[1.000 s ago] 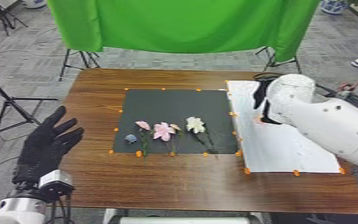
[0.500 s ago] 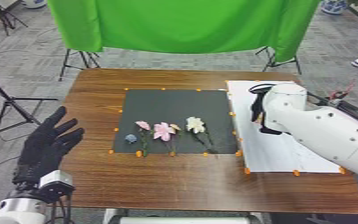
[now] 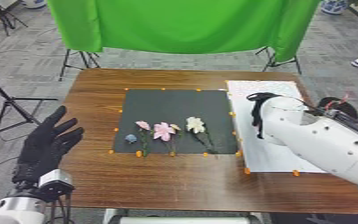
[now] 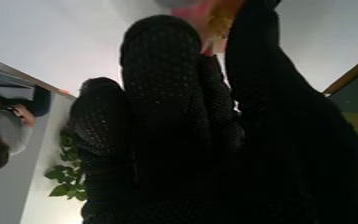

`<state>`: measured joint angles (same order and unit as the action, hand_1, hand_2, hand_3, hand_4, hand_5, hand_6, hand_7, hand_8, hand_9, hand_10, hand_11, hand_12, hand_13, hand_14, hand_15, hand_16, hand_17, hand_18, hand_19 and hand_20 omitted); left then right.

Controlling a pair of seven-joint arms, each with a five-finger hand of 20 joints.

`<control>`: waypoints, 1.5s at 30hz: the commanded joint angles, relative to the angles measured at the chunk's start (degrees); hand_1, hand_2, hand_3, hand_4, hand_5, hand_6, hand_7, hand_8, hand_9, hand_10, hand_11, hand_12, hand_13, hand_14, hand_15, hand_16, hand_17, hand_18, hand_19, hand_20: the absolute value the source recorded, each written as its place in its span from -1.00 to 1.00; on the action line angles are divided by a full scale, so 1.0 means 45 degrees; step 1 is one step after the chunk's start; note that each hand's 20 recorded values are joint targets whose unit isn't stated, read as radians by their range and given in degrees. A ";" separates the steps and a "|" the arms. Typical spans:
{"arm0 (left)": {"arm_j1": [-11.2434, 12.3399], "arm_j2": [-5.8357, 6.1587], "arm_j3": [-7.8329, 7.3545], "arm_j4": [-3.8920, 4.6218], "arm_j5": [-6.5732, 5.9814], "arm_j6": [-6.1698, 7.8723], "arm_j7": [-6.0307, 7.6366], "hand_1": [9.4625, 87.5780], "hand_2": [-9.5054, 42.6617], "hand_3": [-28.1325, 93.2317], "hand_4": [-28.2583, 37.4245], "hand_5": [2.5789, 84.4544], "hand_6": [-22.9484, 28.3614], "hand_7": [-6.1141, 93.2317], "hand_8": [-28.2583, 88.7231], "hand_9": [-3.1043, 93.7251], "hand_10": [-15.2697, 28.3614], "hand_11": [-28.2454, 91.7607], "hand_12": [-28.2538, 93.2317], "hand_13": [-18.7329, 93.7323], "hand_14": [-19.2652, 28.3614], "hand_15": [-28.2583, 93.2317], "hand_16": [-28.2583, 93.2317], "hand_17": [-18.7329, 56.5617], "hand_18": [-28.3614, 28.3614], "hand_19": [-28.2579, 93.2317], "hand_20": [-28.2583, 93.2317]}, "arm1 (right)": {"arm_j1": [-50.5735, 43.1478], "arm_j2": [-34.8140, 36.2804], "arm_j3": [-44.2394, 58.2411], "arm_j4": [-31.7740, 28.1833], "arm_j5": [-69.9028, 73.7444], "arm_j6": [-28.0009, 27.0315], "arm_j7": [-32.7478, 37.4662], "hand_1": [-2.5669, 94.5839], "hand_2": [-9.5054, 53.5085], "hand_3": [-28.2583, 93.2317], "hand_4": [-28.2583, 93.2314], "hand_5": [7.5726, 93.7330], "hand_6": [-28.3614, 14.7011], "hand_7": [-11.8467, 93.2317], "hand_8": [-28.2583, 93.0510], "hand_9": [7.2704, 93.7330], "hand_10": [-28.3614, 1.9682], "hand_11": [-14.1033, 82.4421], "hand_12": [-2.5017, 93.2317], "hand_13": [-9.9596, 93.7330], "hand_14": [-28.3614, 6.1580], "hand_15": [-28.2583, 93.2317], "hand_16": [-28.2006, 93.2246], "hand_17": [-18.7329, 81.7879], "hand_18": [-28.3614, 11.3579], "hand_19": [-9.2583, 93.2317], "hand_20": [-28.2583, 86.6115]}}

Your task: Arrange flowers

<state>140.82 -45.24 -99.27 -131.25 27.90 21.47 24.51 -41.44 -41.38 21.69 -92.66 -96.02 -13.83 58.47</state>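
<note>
Pink flower [image 4: 191,15] partly behind right hand [image 3: 257,109]

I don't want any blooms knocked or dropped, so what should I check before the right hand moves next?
1. Right hand over the white sheet: ok.
2. Pink thing, likely a bloom, close to the right hand: ok.
3. Secure grip on that pink thing: cannot tell; the glove hides any contact.
4. Left hand away from the flowers: ok, it is open, off to the left of the black sheet.
5. White flower and large pink flower lying within the black sheet: ok.
</note>
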 commanded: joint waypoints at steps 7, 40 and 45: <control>0.0209 0.0161 -0.0038 -0.0080 -0.0100 0.0072 0.0143 -0.47 -0.35 0.49 -0.76 -0.26 0.23 -0.73 -0.64 -0.36 0.57 -0.13 -0.36 -0.31 0.97 0.40 -0.74 -0.73 1.00 0.34 -0.55 | 0.0194 0.0667 -0.1428 -0.0527 -0.1007 0.2561 -0.0303 0.35 -1.00 0.61 -1.00 0.54 0.36 -0.01 -0.41 0.97 0.43 -0.55 -0.28 0.91 0.65 0.29 -0.16 0.55 -0.17 1.00 -0.20; 0.0505 -0.0251 -0.0295 -0.0254 0.0097 0.0147 0.0002 -0.47 -0.35 0.49 -0.75 -0.25 0.22 -0.73 -0.64 -0.36 0.57 -0.12 -0.36 -0.31 0.97 0.40 -0.74 -0.73 1.00 0.34 -0.55 | -0.2931 -0.0297 0.1432 -0.4069 -0.1063 0.3160 -0.2612 0.33 -1.00 0.66 -1.00 0.57 0.32 -0.02 -0.38 0.99 0.42 -0.52 -0.25 0.90 0.59 0.35 -0.20 0.53 -0.25 1.00 -0.08; 0.0475 -0.0191 -0.0255 -0.0242 0.0061 0.0162 0.0041 -0.47 -0.35 0.49 -0.75 -0.26 0.22 -0.73 -0.64 -0.36 0.57 -0.12 -0.36 -0.31 0.97 0.40 -0.74 -0.73 1.00 0.34 -0.55 | -0.2926 -0.0431 0.1170 -0.3994 -0.1168 0.3527 -0.2538 0.32 -1.00 0.66 -1.00 0.56 0.32 -0.01 -0.38 0.98 0.43 -0.52 -0.25 0.90 0.59 0.36 -0.20 0.52 -0.24 1.00 -0.08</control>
<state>143.09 -45.79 -100.63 -132.18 27.90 22.20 25.21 -54.31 -42.04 28.79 -110.32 -100.69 0.08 46.89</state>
